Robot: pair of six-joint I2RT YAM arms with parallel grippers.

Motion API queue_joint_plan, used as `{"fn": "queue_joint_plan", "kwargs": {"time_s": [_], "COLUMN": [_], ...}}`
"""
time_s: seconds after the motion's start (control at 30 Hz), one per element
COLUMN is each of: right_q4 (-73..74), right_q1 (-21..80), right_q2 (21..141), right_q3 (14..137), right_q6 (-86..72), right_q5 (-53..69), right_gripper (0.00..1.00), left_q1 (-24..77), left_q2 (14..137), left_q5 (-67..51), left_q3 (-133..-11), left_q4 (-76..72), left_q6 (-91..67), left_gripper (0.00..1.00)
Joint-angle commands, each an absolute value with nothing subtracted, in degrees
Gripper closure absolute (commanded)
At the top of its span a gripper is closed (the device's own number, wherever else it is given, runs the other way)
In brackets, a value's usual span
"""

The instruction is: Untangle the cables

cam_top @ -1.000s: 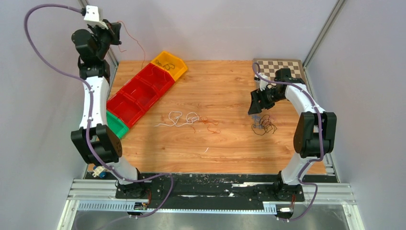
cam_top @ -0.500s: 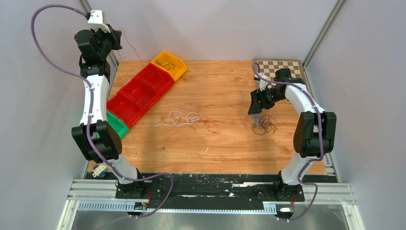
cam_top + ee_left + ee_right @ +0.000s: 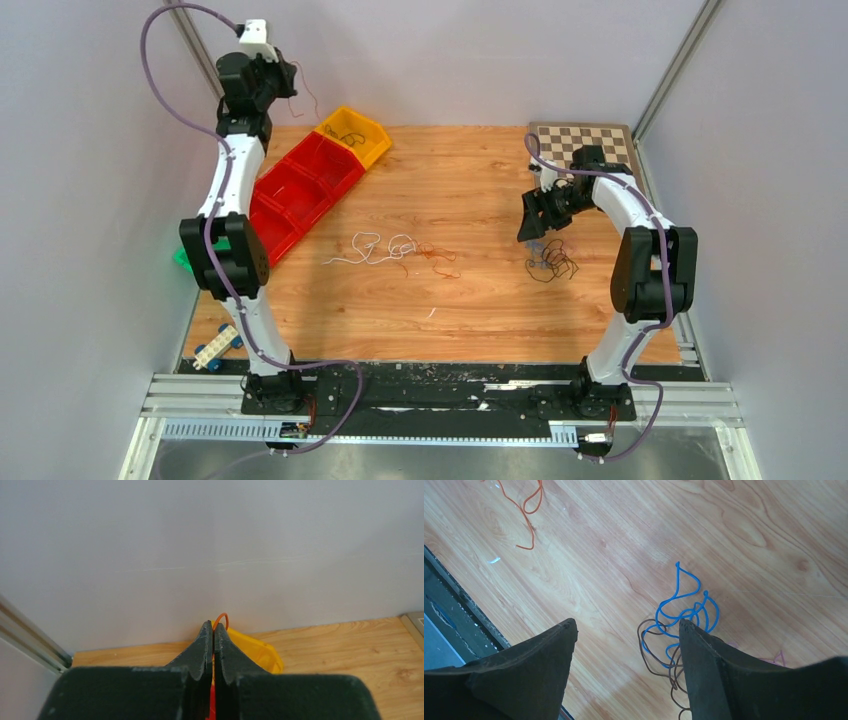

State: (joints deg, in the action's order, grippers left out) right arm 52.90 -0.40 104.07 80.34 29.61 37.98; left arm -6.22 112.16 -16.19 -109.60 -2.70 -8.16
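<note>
The left gripper is clamped on an orange-red wire, raised near the yellow bin. The right gripper is spread wide, empty, just above a blue-and-dark tangle on the bench.

Bin row far left on table, checkerboard far right. Centre: loose cables, tangle right of them under my right gripper; left gripper above far bins.

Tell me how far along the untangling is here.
Done: one dark wire lies in the yellow bin. In hand: the left gripper is shut on an orange wire, held up near that bin. Left: white strands and orange strands loose mid-table, plus the blue-and-brown tangle under the open right gripper.
</note>
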Motion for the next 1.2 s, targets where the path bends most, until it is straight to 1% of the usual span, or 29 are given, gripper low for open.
{"fn": "queue_joint_plan", "kwargs": {"time_s": [0.0, 0.13, 0.23, 0.47, 0.6, 0.67, 0.73, 0.8, 1.03, 1.17], "right_q4": [52.36, 52.35, 52.33, 52.34, 52.38, 52.36, 52.38, 52.3, 52.52, 52.71], "right_q1": [-0.33, -0.32, -0.29, -0.29, -0.33, -0.33, -0.33, -0.27, -0.34, -0.29], "right_q2": [103.93, 103.67, 103.66, 104.05, 104.15, 104.28, 104.41, 104.5, 105.13, 105.48], "right_q3": [82.75, 82.13, 81.63, 81.73, 81.62, 81.55, 81.59, 81.65, 81.63, 82.3], "right_q6": [29.44, 29.61, 29.56, 29.47, 29.38, 29.44, 29.43, 29.39, 29.38, 29.57], "right_q5": [38.24, 37.98, 38.1, 38.16, 38.09, 38.06, 37.97, 37.99, 37.72, 37.75], "right_gripper": [0.27, 0.27, 0.27, 0.27, 0.27, 0.27, 0.27, 0.27, 0.27, 0.27], "left_q1": [-5.64, -5.33, -5.2, -4.53, -3.9, -3.31, -2.92, -2.83, -2.6, -2.66], "left_q2": [113.01, 112.19, 112.07, 114.17, 119.12, 123.29, 127.71, 130.96, 133.2, 133.31], "left_q5": [-13.36, -13.2, -13.57, -12.65, -8.25, -4.13, -0.93, -0.27, 2.23, 2.91], "left_q3": [-107.01, -99.67, -95.48, -92.65, -97.02, -102.62, -111.28, -114.92, -115.07, -113.63], "left_q4": [-6.87, -8.21, -6.59, 0.5, 4.51, 8.62, 12.68, 14.35, 7.36, 6.5], "left_q6": [-5.6, -2.67, -2.05, -4.15, -7.95, -9.25, -10.5, -12.33, -16.82, -16.75], "left_gripper": [1.0, 1.0, 1.0, 1.0, 1.0, 1.0, 1.0, 1.0, 1.0, 0.99]}}
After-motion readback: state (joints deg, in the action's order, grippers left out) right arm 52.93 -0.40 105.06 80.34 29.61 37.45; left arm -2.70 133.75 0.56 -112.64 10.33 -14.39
